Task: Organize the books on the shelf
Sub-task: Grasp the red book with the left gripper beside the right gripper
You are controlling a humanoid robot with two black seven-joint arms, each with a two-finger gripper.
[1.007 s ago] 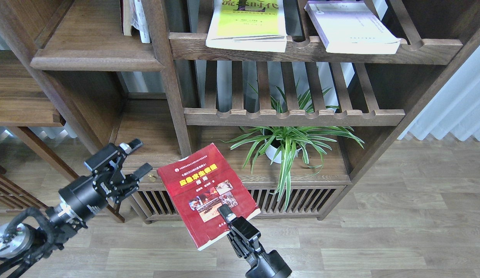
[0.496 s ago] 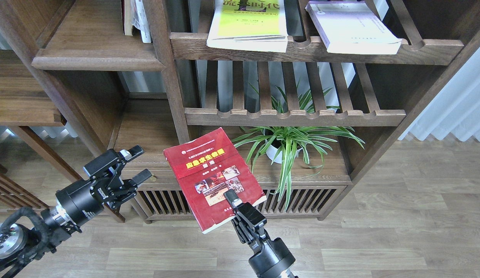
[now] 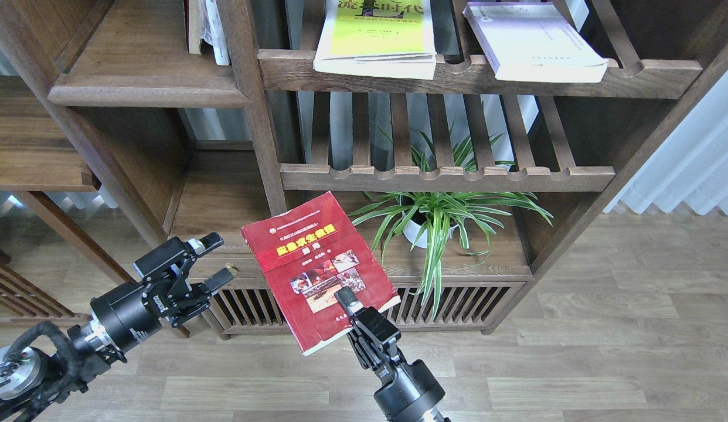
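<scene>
Several books in view, only one in hand: red book (image 3: 317,266) clamped at its lower edge by right fingers (image 3: 344,298), carried cover-up and tilted in the air in front of the bookcase, clear of every board. Gripped at one edge, probably so the far end stays free to slide onto a surface. Left gripper (image 3: 214,260) off to the left, fingers apart and empty, near the low cabinet (image 3: 247,305), likely waiting to steady or take over. Yellow-green book (image 3: 373,38) and pale lavender book (image 3: 531,41) lying flat on the upper slatted rack (image 3: 458,76), resting against its notched front rail, well apart from the red one. Solid brown shelf (image 3: 141,88) up on the left, mostly bare, with a few upright volumes (image 3: 206,29) at its back corner; likely the goal. Between red book and that shelf: the bookcase's upright post (image 3: 252,129), to be cleared on the way up. Potted plant (image 3: 440,217) just right of the red book, leaves close to its edge.
</scene>
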